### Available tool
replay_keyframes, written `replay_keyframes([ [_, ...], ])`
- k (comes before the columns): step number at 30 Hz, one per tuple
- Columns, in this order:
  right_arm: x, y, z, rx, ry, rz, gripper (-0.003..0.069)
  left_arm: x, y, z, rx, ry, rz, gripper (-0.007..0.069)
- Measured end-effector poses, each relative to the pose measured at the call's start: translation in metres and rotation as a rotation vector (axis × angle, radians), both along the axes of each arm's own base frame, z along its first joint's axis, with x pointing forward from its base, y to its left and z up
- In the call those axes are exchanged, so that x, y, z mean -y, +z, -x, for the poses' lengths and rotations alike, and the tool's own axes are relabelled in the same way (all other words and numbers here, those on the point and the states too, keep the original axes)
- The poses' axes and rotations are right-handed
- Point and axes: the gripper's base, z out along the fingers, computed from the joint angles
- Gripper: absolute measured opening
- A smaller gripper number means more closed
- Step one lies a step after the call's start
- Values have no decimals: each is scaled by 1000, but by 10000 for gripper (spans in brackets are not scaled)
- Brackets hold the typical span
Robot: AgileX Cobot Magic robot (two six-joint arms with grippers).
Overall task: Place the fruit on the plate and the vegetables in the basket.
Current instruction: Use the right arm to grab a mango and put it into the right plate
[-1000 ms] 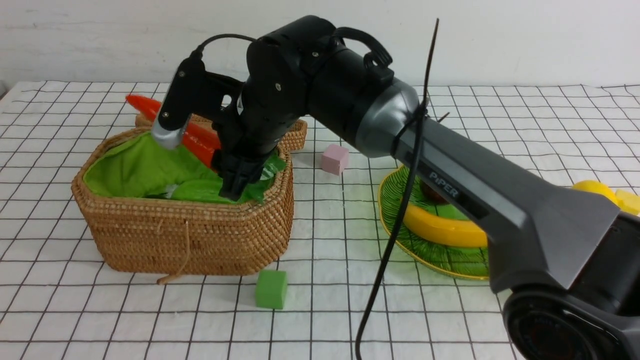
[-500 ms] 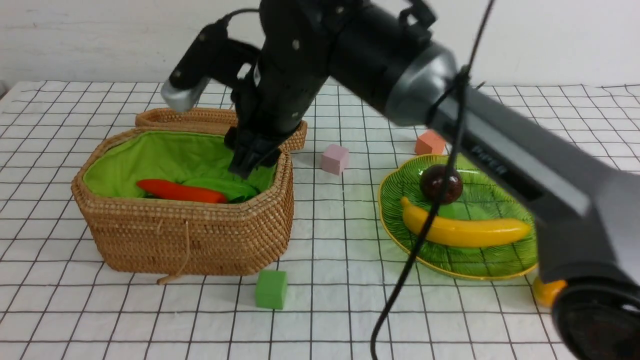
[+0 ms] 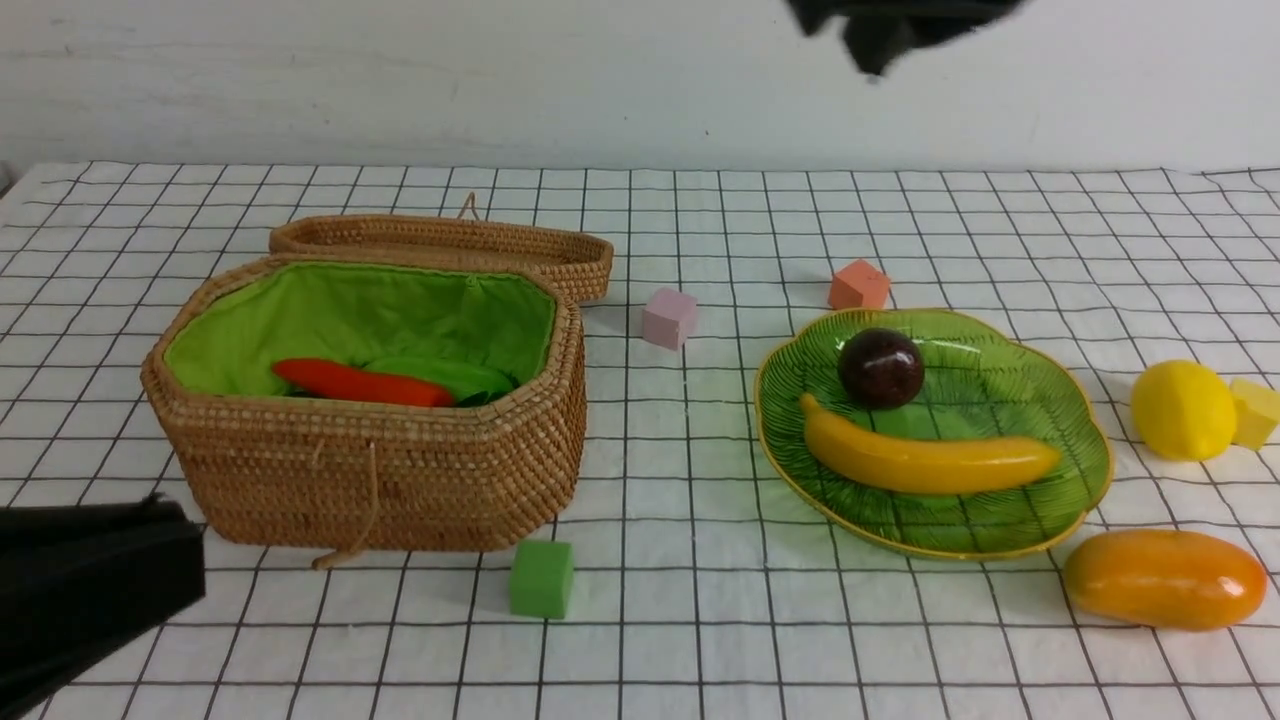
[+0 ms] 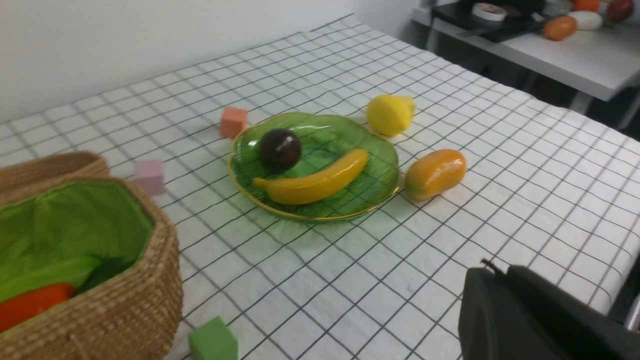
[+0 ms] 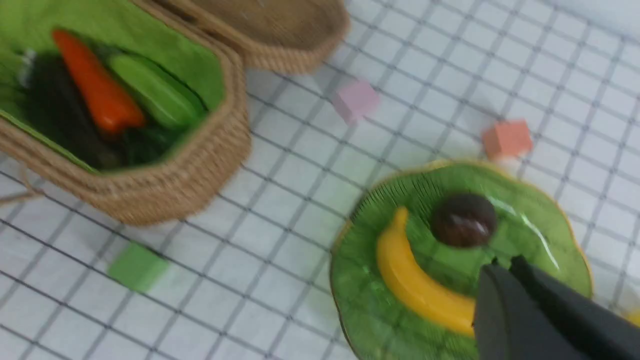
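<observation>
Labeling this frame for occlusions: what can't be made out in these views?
- Eggplant: right wrist view, just a dark blurred shape; front view, hidden by the basket wall.
- Right hand: front view, dark blur cut off by the top edge.
- Left hand: left wrist view, cut off by the bottom edge.
- Yellow cube: front view, partly behind the lemon, cut by the right edge.

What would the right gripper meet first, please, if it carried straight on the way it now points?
Probably the mangosteen on the green plate: the right gripper, jaws shut, aims just beside it from above. Depth is unclear, so it might reach the plate's glass first.
</observation>
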Motion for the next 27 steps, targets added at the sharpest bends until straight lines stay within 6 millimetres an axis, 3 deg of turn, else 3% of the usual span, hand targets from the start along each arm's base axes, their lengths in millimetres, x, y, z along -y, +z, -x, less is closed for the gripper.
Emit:
replay_keyframes([
  [2,31,-10,15,-52,-85,6,6,2,1,0,21,-21,-10,24],
  [6,89,-60,33,-225,-308,30,11,5,0,-4,14,-36,-16,24],
  [8,118,-83,33,-299,-432,3,18,7,-1,-7,1,-39,-17,24],
  [13,157,-133,15,-455,-518,-63,77,9,-2,-9,-12,-41,-13,24],
  [15,161,-144,8,-485,-472,-54,108,9,-2,-9,-13,-42,-12,24],
  [20,158,-188,-23,-511,-102,54,344,9,-2,-9,-20,-48,-17,24],
  [22,157,-199,-32,-482,10,103,443,9,-3,-9,-23,-50,-20,24],
  [23,157,-199,-32,-482,10,103,454,9,-3,-9,-23,-50,-19,24],
  [24,158,-208,-38,-464,84,141,537,9,-3,-8,-26,-53,-22,24],
  [26,159,-218,-44,-440,168,191,625,9,-3,-8,-26,-53,-22,24],
  [27,159,-220,-45,-441,183,200,637,9,-3,-8,-27,-54,-23,24],
])
